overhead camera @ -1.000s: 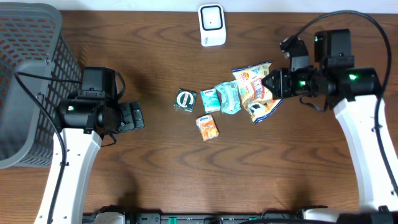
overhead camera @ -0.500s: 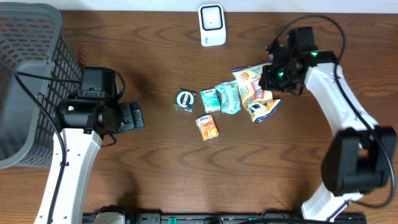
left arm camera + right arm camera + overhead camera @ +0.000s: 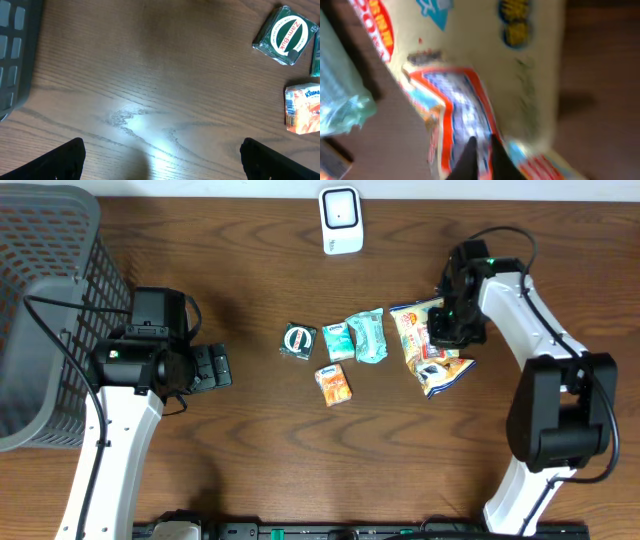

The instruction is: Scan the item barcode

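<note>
1. Item: snack bag [image 3: 437,345], lying flat on the table [image 3: 250,460], right of centre and just beside the clear green packet [image 3: 367,336]; scanner [image 3: 340,220] stands well apart at the far edge.
2. Right gripper [image 3: 447,323] sits over the bag's upper half; wrist view is blurred, but the fingers [image 3: 468,155] are narrow, nearly together, with what looks like a sliver of film beyond them; whether that is a pinch on the bag, and how deep, can't tell.
3. Left gripper [image 3: 218,367] is wide and holds nothing, over bare wood near the basket [image 3: 50,300]; in its wrist view the fingers sit at opposite sides of the frame.
4. Handling, my guess: light, soft, crinkly film, air-puffed; slick surface; contents probably crushable; it will sag and swing from one pinch point; no stiffness to aim with.
5. Where to hold: crimped seam or end margin, flat film with nothing beneath; stay off the panel carrying the barcode; which face that is, can't tell from these views.
6. Risk: film slides out of a shallow pinch; glossy wrinkles may spoil the read; the panel wants to be taut and square to the scanner.
</note>
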`<action>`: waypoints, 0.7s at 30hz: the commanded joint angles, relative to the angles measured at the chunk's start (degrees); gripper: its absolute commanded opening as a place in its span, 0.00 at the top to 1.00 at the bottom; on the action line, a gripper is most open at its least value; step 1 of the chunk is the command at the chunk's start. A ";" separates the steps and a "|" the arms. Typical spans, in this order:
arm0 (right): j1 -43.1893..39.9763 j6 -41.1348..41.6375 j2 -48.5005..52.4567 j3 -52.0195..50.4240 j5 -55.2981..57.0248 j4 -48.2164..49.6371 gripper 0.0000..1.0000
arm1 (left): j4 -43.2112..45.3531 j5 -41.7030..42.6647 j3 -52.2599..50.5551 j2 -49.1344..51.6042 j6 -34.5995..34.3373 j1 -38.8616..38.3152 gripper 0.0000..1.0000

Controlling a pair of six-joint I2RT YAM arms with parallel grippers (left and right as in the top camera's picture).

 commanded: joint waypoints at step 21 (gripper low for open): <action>0.00 2.86 -7.50 -15.67 -1.51 10.86 0.67 | -0.11 -0.17 -0.28 0.31 -0.94 -0.22 0.02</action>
